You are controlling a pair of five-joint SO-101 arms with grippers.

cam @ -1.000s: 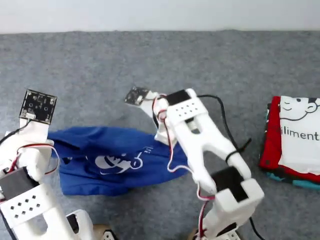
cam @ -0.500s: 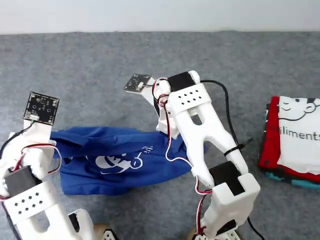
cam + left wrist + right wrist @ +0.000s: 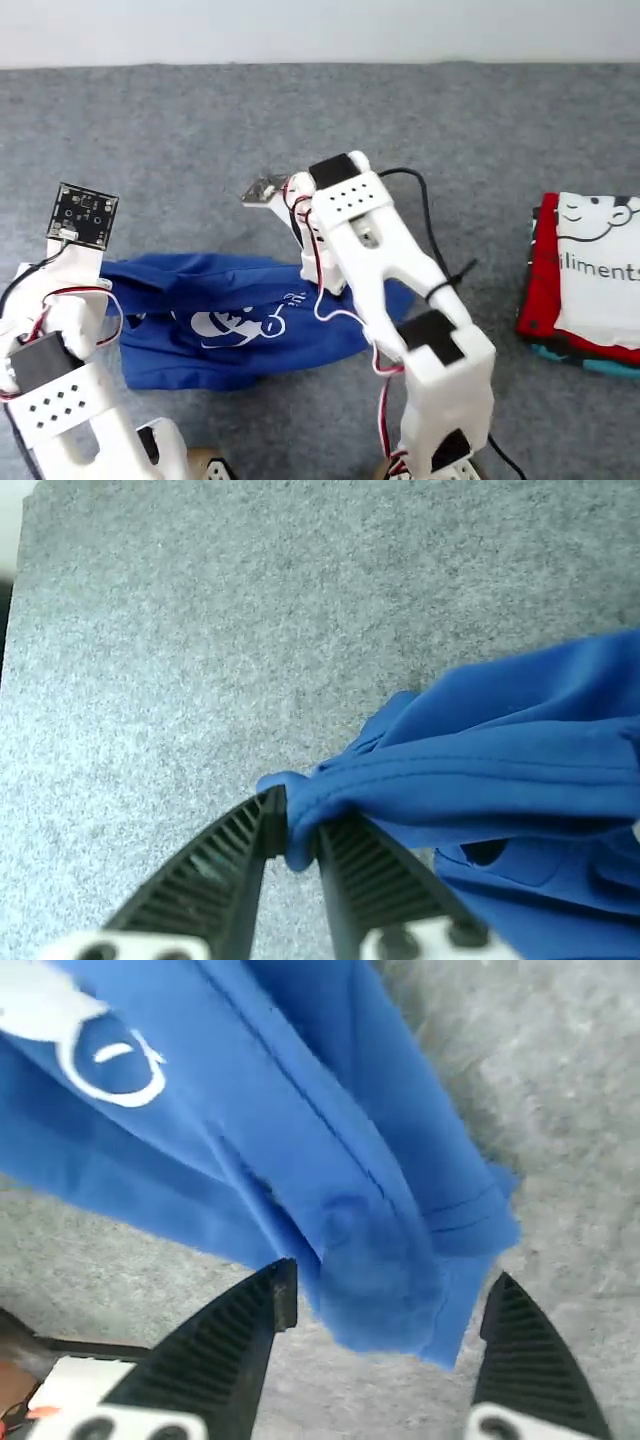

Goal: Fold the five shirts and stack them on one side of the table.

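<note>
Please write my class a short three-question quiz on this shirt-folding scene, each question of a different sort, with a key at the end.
1. True or false: the left gripper is shut on a bunched edge of the blue shirt.
2. Choose one. The right gripper is: A, shut on the blue shirt; B, open, with a corner of the blue shirt between its fingers; C, shut on nothing.
3. Fill in the gap: the top shirt of the folded stack at the right of the high view is mainly ___ in colour.

Key: 1 true; 2 B; 3 white.
</note>
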